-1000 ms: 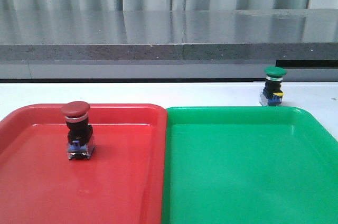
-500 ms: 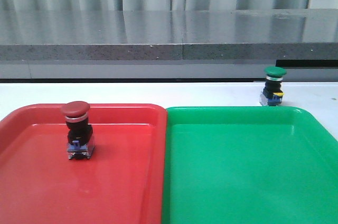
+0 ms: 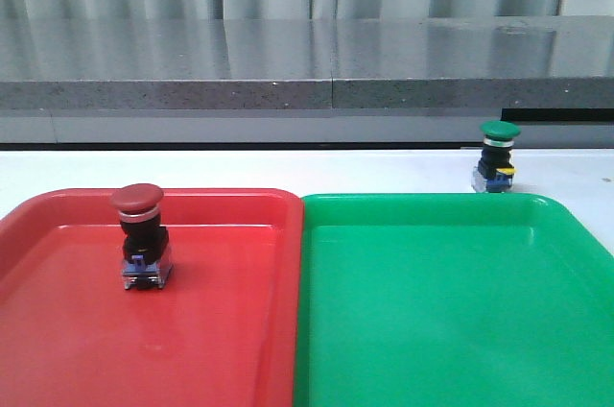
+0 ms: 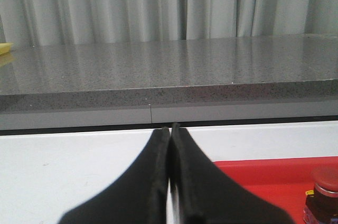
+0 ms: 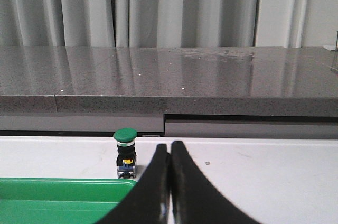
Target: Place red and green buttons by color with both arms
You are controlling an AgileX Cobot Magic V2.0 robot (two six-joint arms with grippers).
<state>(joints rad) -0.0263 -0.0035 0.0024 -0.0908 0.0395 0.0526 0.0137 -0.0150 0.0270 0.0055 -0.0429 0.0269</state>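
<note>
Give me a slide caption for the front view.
Dark-red mushroom push-button upright in red plastic tray; green-capped push-button on white table beyond green tray.

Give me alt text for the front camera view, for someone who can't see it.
A red button stands upright inside a red tray on the left, while a green button stands on the white table just behind the far right corner of an otherwise empty green tray. No robot arms are visible; a grey counter and curtains fill the background.

Front cam looks low and fwd across the tabletop [image 3: 288,167] toward a grey ledge. Both wrist cams sit just behind their shut jaws, facing the same ledge. Front and right-wrist views share the green button [image 3: 498,155] [image 5: 125,152].
</note>
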